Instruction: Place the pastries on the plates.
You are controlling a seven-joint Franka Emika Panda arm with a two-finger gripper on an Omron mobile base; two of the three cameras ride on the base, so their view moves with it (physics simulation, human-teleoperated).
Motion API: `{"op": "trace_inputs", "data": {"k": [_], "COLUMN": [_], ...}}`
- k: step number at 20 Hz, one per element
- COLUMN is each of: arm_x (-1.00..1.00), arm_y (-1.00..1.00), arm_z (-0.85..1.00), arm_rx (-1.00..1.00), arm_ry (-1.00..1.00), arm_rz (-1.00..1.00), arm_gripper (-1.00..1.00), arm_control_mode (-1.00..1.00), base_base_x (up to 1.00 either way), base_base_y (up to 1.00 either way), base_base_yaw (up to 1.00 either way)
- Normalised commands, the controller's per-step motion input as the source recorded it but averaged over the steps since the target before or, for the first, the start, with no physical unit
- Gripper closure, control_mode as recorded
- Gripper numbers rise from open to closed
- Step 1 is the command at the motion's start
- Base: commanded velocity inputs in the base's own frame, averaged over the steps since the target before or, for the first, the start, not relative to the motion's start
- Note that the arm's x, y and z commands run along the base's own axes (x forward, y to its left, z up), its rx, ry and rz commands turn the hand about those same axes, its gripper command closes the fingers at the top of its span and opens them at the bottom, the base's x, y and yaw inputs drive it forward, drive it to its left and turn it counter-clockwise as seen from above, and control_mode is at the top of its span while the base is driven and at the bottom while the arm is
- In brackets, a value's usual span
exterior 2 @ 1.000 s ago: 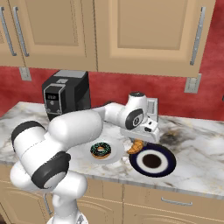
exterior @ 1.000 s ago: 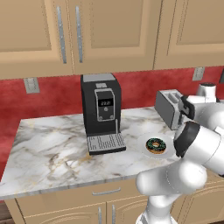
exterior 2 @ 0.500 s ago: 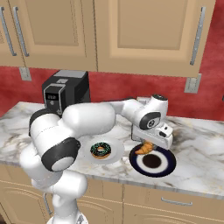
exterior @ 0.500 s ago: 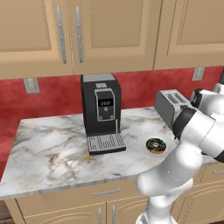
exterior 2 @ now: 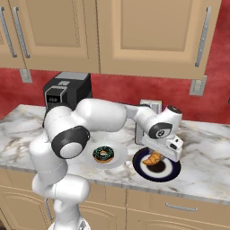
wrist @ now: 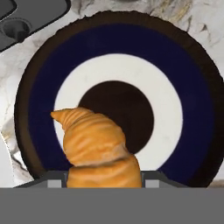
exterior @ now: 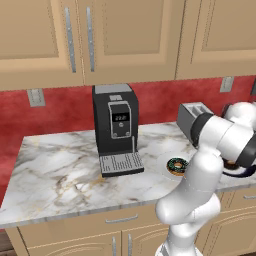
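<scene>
The golden-brown croissant (wrist: 98, 148) hangs low over the navy plate (wrist: 192, 100), above its white ring and dark centre. My gripper (wrist: 103, 182) is shut on the croissant's lower end. From the right base camera, the gripper (exterior 2: 158, 153) holds the croissant (exterior 2: 154, 158) just above the navy plate (exterior 2: 173, 170) near the counter's front edge. The chocolate donut with green sprinkles (exterior 2: 104, 154) lies on the white plate (exterior 2: 117, 146) to the left of the navy one. In the left base view the donut (exterior: 176, 165) shows beside my arm, which hides most of the navy plate (exterior: 241, 173).
A black coffee machine (exterior: 115, 127) stands at the back of the marble counter (exterior: 60, 175). A grey toaster (exterior: 192, 115) sits by the red wall behind the plates. Wooden cabinets hang above. A dark object's corner (wrist: 26, 15) lies beyond the navy plate.
My arm has swung to the right and come down with the croissant, from beside the toaster to just over the navy plate. The donut has not moved.
</scene>
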Motion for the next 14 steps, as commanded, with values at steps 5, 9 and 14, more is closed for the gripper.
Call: {"op": "trace_inputs", "data": {"k": [5,9,14], "arm_x": [0.00,0.09,0.20], "arm_y": [-0.06,-0.18,-0.24], "arm_z": [-0.22,-0.09,-0.02], "arm_rx": [0.03,0.01,0.00], "arm_ry": [0.00,0.00,0.00], "arm_rz": [0.00,0.00,0.00], "arm_gripper": [1.00,1.00,1.00], "arm_control_mode": [-1.00,-1.00,-1.00], "base_base_x": [0.00,0.00,0.00], "base_base_y": [0.00,0.00,0.00], "base_base_yaw": [0.00,0.00,0.00]}}
